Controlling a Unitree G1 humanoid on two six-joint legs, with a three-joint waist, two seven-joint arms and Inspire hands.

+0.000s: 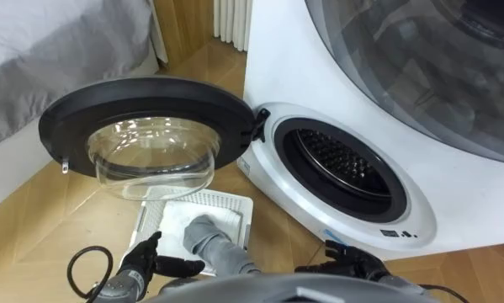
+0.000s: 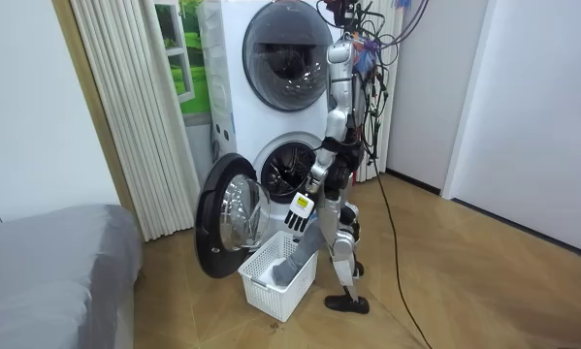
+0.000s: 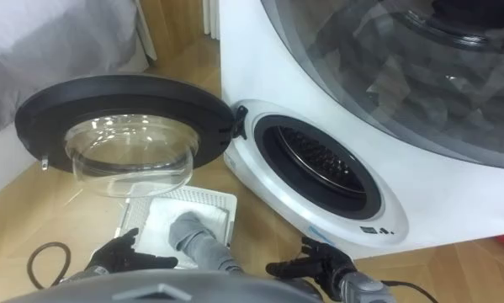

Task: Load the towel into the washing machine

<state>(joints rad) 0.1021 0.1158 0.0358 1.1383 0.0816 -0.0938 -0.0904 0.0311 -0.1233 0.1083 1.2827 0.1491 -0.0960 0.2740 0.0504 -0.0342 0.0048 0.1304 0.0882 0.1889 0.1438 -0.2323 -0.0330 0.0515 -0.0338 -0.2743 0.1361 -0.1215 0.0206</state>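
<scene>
A grey towel rises as a rolled bundle out of the white laundry basket on the floor, straight below me. Its upper end is hidden under my chest. My left hand hovers beside it on the left, fingers straight and pointing at the towel. On the other side, my right hand is spread open, apart from the towel. The washing machine's drum opening gapes to my right, with its round door swung wide open. In the room view the towel slants from my body into the basket.
The open door's glass bowl overhangs the basket's far edge. A second machine is stacked above the washer. A grey bed lies to my left, and wooden floor runs around the basket.
</scene>
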